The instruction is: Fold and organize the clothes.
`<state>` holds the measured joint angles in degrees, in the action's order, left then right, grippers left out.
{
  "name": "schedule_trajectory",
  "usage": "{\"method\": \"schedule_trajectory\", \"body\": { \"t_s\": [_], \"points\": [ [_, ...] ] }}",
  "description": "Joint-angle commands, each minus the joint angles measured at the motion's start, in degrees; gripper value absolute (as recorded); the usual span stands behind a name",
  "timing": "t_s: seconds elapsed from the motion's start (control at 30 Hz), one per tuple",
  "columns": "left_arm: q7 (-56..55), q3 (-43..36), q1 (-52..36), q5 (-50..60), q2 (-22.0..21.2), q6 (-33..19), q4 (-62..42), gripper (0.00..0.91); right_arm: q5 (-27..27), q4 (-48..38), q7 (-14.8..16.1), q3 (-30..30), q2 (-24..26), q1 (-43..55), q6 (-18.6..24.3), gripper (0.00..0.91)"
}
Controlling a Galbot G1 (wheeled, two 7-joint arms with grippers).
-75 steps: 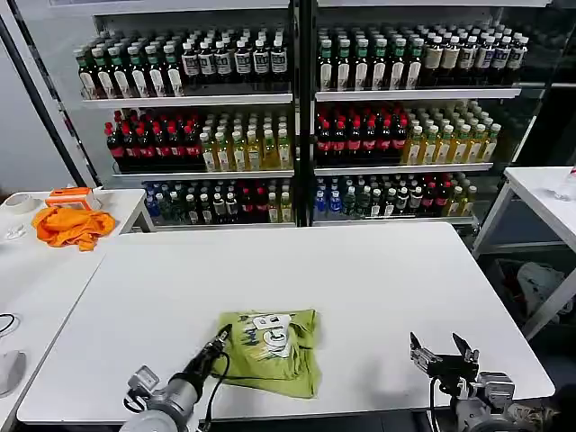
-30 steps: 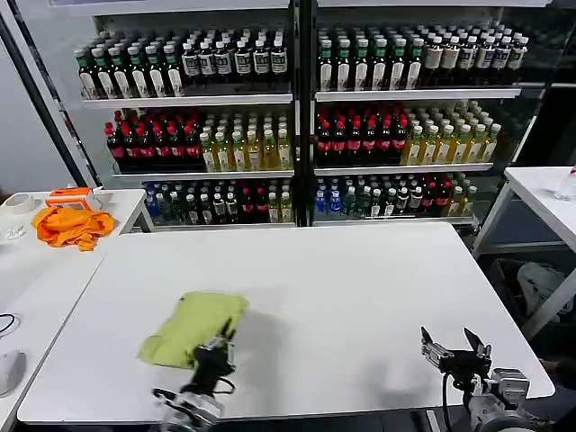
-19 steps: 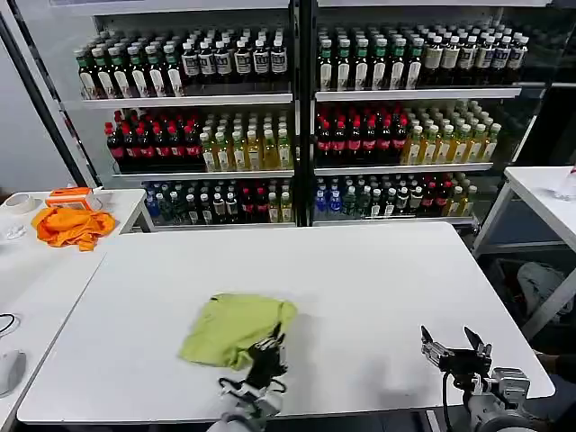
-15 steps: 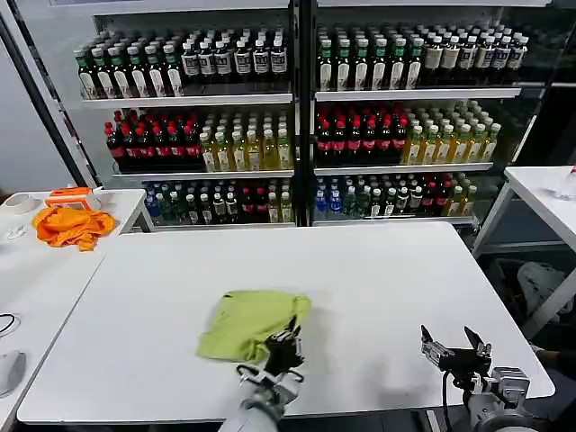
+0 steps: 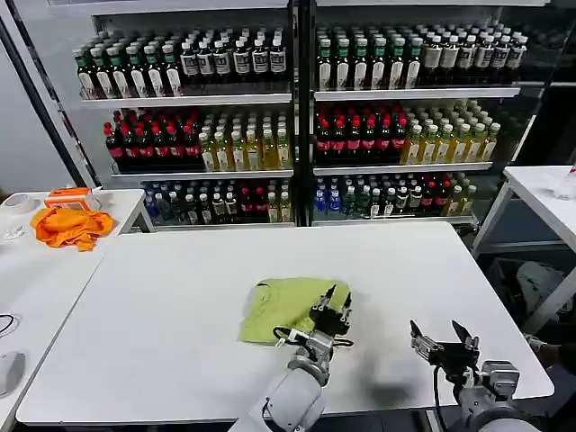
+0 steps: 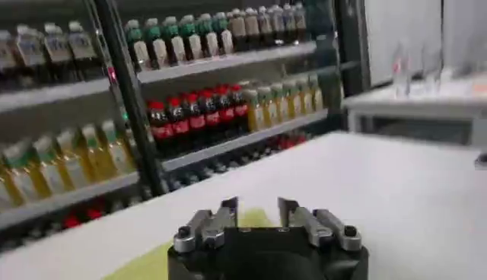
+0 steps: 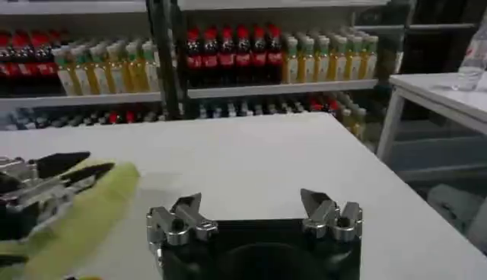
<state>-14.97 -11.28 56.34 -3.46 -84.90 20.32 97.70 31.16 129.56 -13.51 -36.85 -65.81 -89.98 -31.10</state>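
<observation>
The clothes are one lime yellow-green T-shirt [image 5: 286, 307], folded into a small bundle with its plain side up, lying near the middle front of the white table [image 5: 405, 261]. My left gripper [image 5: 337, 302] is at the shirt's right edge, raised slightly, fingers apart and holding nothing. In the left wrist view the left gripper [image 6: 257, 209] stands open with the shirt [image 6: 148, 265] beyond it. My right gripper [image 5: 445, 342] hovers open near the table's front right. In the right wrist view the right gripper [image 7: 249, 204] is empty, and the shirt [image 7: 84, 213] and the left gripper [image 7: 65, 171] lie farther off.
An orange cloth [image 5: 70, 226] and an orange-and-white object [image 5: 70, 194] lie on the side table at the left. Shelves of bottles [image 5: 297, 117] stand behind the table. Another white table [image 5: 549, 193] is at the right.
The shirt and my left gripper have travelled from the table's front left to its middle. The shirt's printed side, up 2.5 s ago, now faces down. The right gripper barely moved.
</observation>
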Motion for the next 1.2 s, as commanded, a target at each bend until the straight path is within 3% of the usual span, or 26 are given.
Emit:
{"method": "schedule_trajectory", "body": {
  "t_s": [0.03,0.33,0.6,0.63,0.67,0.7,1.2],
  "points": [
    [-1.43,11.86,7.42,-24.24,6.04,-4.9,13.62,0.907,9.76,-5.62,-0.78,10.24,1.69,11.25,0.5,0.907],
    [-4.56,28.82,16.05,-28.8,12.04,-5.13,19.9,0.907,21.06,-19.33,-4.8,22.6,-2.19,25.83,0.58,0.907],
    [-4.57,32.68,20.15,-28.02,12.43,-5.61,21.42,0.907,22.0,-31.68,-8.47,25.93,-5.8,36.12,0.95,0.907],
    [-4.56,32.87,20.54,-27.93,12.36,-5.62,21.71,0.907,21.89,-32.88,-8.61,26.23,-6.0,36.94,1.31,0.856],
    [-4.56,32.9,20.76,-27.71,12.3,-5.65,21.83,0.907,21.87,-33.18,-8.64,26.29,-6.05,37.24,1.47,0.312],
    [-4.55,32.98,21.0,-27.6,12.28,-5.73,21.94,0.907,21.93,-34.32,-9.14,26.74,-6.56,38.44,1.7,0.0],
    [-4.56,33.57,21.6,-27.9,12.34,-6.04,21.41,0.907,18.63,-40.23,-9.62,29.74,-7.36,43.95,1.24,0.0]
  ]
}}
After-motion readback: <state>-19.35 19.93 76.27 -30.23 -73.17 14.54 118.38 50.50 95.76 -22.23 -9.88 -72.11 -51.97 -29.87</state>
